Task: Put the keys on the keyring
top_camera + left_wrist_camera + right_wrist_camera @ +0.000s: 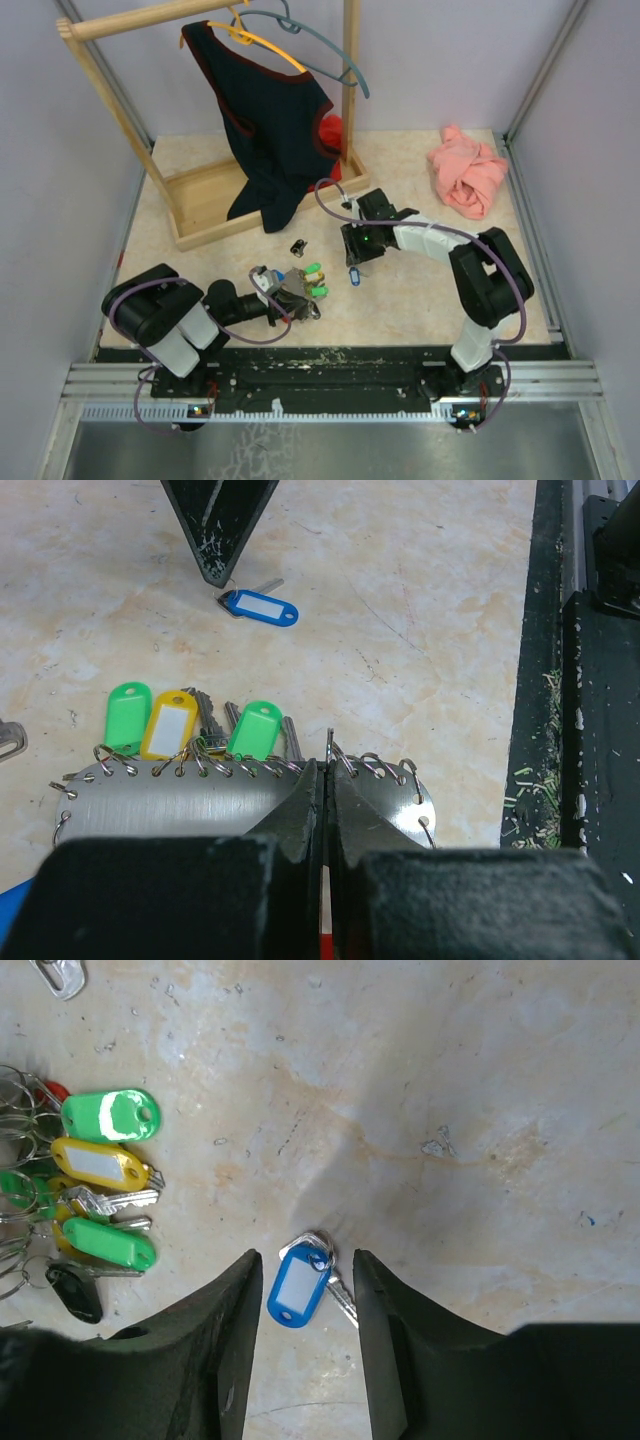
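The keyring (180, 805) is a silvery metal plate edged with small wire rings, lying on the table at front left (292, 298). Green (255, 730) and yellow (172, 723) tagged keys hang from its rings. My left gripper (327, 770) is shut on the keyring, with one thin ring standing up between its tips. A loose key with a blue tag (298, 1290) lies flat on the table (352, 275). My right gripper (305, 1257) is open, one finger on each side of the blue key, neither touching it.
A small black object (298, 246) lies behind the keyring, and a silvery clip (60, 975) beyond the keys. A wooden clothes rack (200, 200) with a dark shirt (275, 120) stands at the back left. A pink cloth (468, 170) lies at the back right.
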